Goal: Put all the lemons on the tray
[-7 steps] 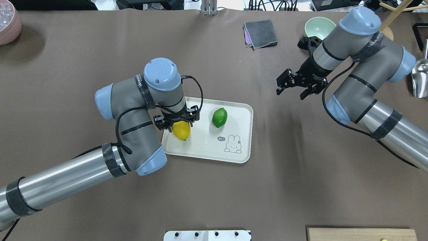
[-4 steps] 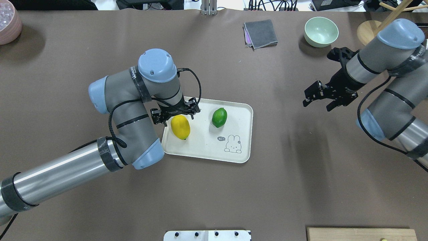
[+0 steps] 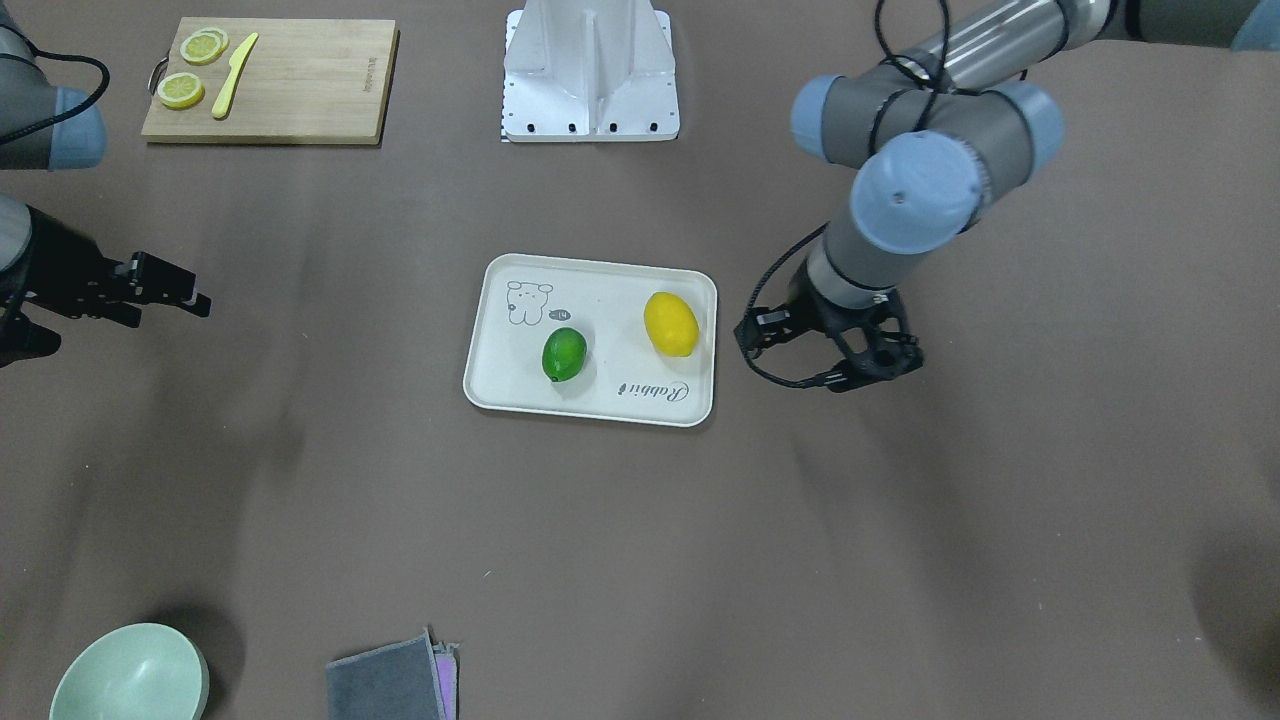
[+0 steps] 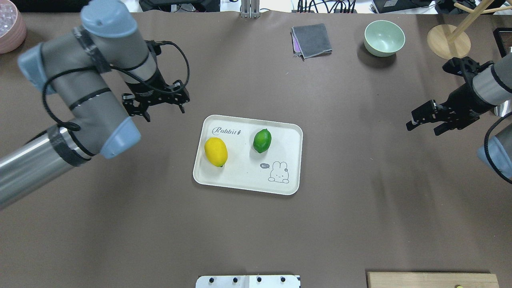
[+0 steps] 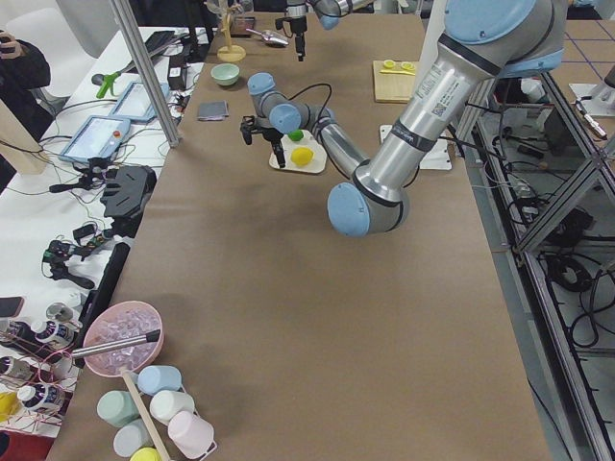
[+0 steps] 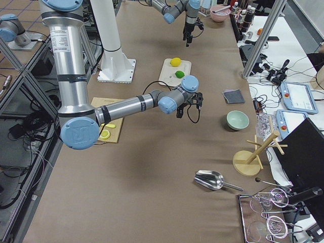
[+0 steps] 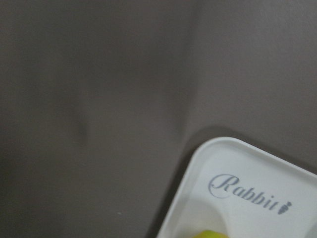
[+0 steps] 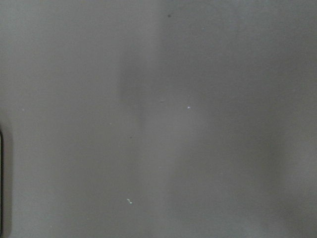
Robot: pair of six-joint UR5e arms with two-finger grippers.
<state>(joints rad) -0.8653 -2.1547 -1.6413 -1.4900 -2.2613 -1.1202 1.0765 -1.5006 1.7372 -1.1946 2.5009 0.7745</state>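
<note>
**Both lemons lie on the tray, both arms stand off to the sides**

Seen from over the robot's shoulders, a white base plate (image 4: 248, 281) sits at the near edge of the brown counter (image 4: 120, 224). A bamboo cutting board (image 4: 432, 279) lies at 5 o'clock from the tray. The front-facing camera shows lemon slices (image 3: 182, 90) and a yellow knife (image 3: 234, 60) lying on that board.

Mid-counter, the cream tray (image 4: 244, 180) carries both fruits. The yellow lemon (image 4: 216, 151) is on its 9 o'clock side and the green lemon (image 4: 262, 140) is just off centre toward 12 o'clock. The two are apart and clear of the rim. A rabbit drawing (image 4: 279, 173) marks the tray's 5 o'clock corner and the "Rabbit" script (image 4: 226, 130) its 11 o'clock corner.

The left end effector (image 4: 165, 113) hangs over bare counter at 10 o'clock from the tray, its fingers spread wide with nothing between them. Its wrist camera sees the script corner and a sliver of yellow. The right end effector (image 4: 422, 130) hovers well apart at 3 o'clock, jaws likewise parted and empty.

Farther back lie a folded grey cloth (image 4: 312, 40) at 1 o'clock, a pale green bowl (image 4: 384, 37) at 2 o'clock with a wooden stand base (image 4: 448, 41) beside it, and a pink bowl (image 4: 10, 30) in the far 10 o'clock corner.
</note>
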